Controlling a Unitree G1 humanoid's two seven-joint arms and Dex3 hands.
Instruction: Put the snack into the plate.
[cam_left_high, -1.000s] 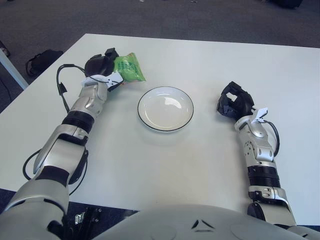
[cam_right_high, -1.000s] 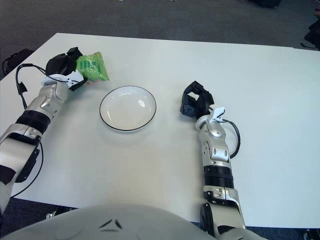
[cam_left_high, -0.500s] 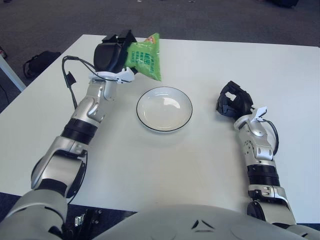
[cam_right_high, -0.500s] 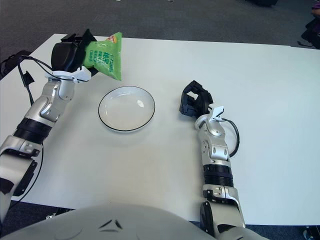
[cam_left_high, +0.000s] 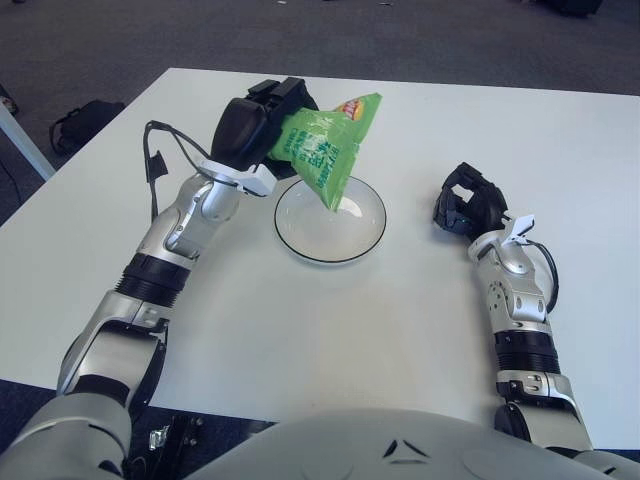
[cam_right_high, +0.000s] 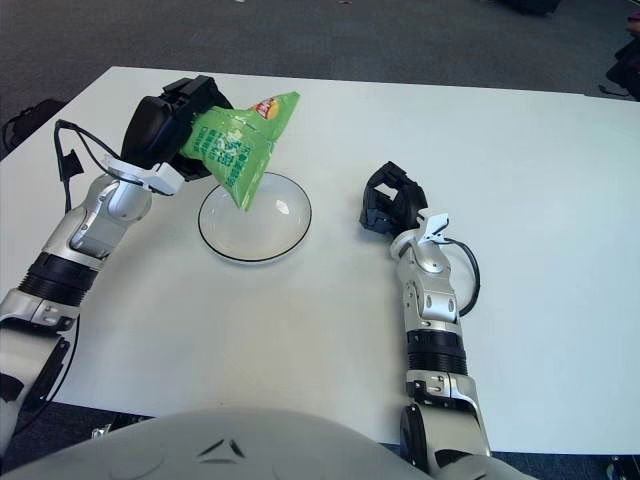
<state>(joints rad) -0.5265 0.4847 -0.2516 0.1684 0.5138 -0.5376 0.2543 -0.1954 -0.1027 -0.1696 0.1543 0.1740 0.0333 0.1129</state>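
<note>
Left robot hand (cam_left_high: 262, 125) is raised above the bench (cam_left_high: 330, 330), toward the far-left part of the white top, with its fingers clamped on one end of the snack (cam_left_high: 325, 150). The snack is a green foil bag with a small red and yellow mark near its upper end. It hangs tilted in the air: upper end points toward the far edge and to the right, lower corner dips down over the plate (cam_left_high: 352, 245). Bag is held clear of the bench; whether its lowest corner touches the plate's inner surface cannot be told from either eye view.

The plate is white with a thin dark rim line, round and shallow, sitting flat on the bench roughly midway between the left and right edges and somewhat nearer the far edge than the near one. The bag covers the plate's far-left portion in both views; the rest of the dish shows bare.

Right robot hand (cam_left_high: 468, 205) rests on the bench to the right of the plate, apart from it, well in from the right edge. Its dark fingers are curled inward and grip nothing.

A black cable (cam_left_high: 153, 172) loops beside the left forearm near the bench's left edge.
</note>
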